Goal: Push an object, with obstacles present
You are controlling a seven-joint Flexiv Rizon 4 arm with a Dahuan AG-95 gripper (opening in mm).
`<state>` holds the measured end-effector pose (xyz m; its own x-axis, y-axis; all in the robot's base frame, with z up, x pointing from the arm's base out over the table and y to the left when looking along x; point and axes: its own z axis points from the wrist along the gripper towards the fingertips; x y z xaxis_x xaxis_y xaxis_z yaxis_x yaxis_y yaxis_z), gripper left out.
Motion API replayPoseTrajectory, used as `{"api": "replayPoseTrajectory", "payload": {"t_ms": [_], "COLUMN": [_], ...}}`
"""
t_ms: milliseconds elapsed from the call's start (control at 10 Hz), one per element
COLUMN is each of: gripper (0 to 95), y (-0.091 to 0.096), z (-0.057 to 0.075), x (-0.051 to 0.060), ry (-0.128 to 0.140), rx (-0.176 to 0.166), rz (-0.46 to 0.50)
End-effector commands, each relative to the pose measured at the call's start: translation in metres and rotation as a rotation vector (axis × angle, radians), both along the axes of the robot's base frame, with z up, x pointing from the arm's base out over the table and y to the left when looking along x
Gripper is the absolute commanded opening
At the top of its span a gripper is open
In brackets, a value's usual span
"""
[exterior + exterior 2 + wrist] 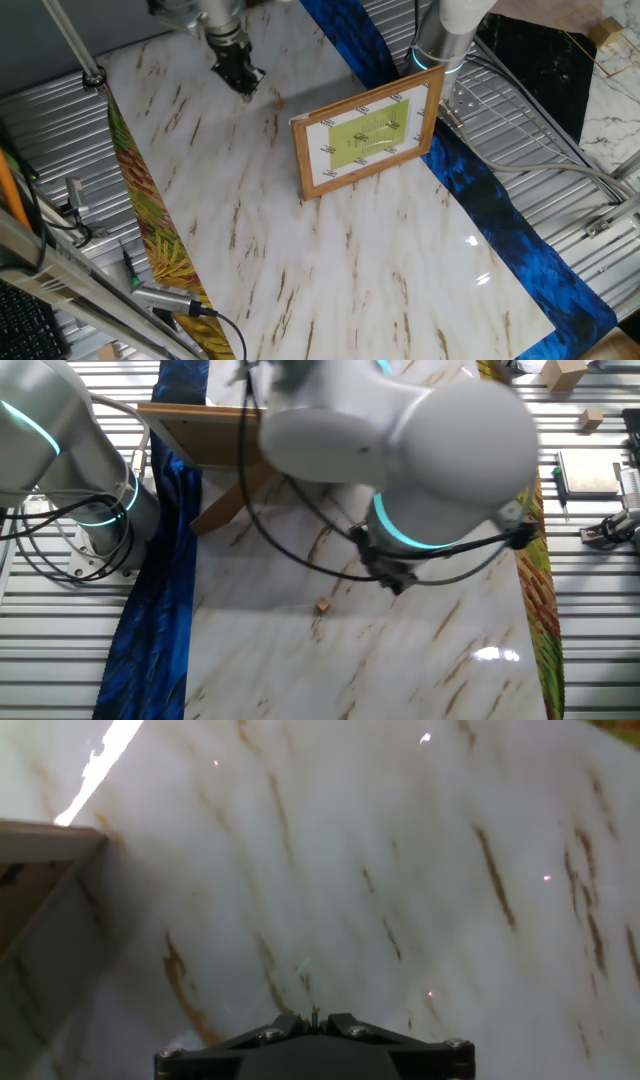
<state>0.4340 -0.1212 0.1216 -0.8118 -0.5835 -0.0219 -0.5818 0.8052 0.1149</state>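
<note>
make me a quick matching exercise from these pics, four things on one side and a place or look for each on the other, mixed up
Things:
1. picture frame
2. wooden nub
3. end effector
4. blue cloth

Descriptions:
A. tiny, lying alone on the marble
B. runs along one table edge
C. stands upright, yellow-green picture inside
D. dark, over the marble, near the nub

Pairs: 1-C, 2-A, 3-D, 4-B

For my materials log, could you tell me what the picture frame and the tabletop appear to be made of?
Picture frame: apparently light wood, matte, with a warm, even tan border. Tabletop: marble-look white surface with brown veins, glossy given the lamp glints; possibly a printed sheet rather than stone.
</note>
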Motion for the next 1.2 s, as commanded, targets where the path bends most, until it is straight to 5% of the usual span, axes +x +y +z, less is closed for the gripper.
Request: {"api": "replayPoseTrajectory", "payload": {"t_ms": [100,900,1200], "gripper": [0.0,0.0,0.0], "y": [-0.002,-0.002,-0.014], "z": [0.000,0.000,-0.011], "x": [-0.004,-0.004,-0.023], "ry": [0.004,0.049,0.043], "rx": [0.004,-0.016,-0.005], "rz": [-0.001,0.001,0.006]}}
